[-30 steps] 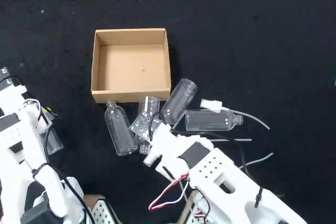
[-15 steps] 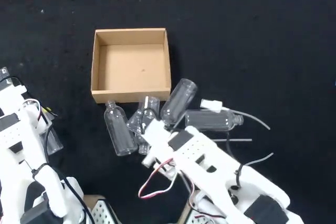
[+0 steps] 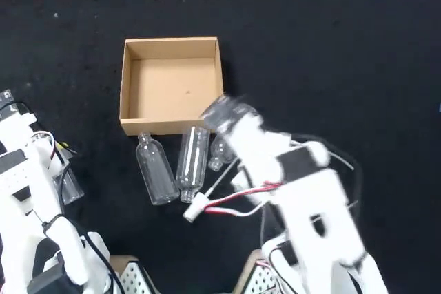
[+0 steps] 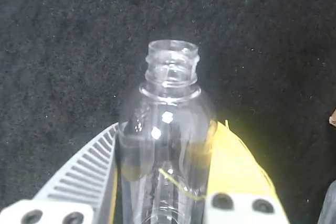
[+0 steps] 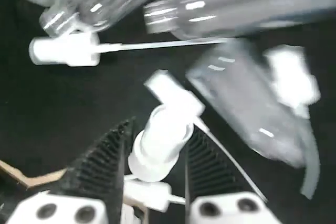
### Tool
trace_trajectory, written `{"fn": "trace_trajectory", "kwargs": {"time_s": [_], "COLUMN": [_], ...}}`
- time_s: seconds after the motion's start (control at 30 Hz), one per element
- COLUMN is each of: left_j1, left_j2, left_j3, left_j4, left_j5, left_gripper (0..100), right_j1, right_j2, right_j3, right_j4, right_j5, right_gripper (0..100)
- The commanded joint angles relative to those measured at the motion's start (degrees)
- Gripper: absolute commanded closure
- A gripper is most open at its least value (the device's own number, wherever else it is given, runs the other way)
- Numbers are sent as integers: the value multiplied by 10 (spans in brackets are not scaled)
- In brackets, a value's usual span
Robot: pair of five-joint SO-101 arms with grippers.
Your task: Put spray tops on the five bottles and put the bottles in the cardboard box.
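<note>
Clear plastic fills the left gripper point(image 4: 167, 163): its jaws are clamped on a round-shouldered, open-necked bottle point(image 4: 168, 124), held near the table's left edge, well apart from the open brown cardboard box point(image 3: 125, 87). The right gripper point(image 5: 157, 129) pinches a white plastic spray top with a thin dip tube point(image 5: 159, 150), above the loose clear bottles point(image 3: 157, 170) lying just in front of the box. The top looks askew between the jaws, so its tube could miss the neck or bend against the rim. A low swing might also roll those bottles, or catch the second white spray top point(image 3: 196, 206) nearby.
</note>
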Motion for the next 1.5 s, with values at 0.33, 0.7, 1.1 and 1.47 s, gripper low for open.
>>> {"fn": "trace_trajectory", "kwargs": {"time_s": [0.33, 0.7, 1.1, 1.47], "left_j1": [32, 156, 367, 455], "left_j2": [-91, -417, -671, -708], "left_j3": [-25, 109, 217, 347], "left_j4": [11, -47, -147, -291], "left_j5": [2, -2, -2, 1], "left_gripper": [970, 971, 971, 971], "right_j1": [156, -54, -55, -127], "right_j2": [-62, -62, -62, -36], "right_j3": [-292, -315, -315, -306], "right_j4": [-84, -316, -482, -585], "right_j5": [-187, -290, -361, -343], "right_gripper": [971, 973, 972, 970]}}
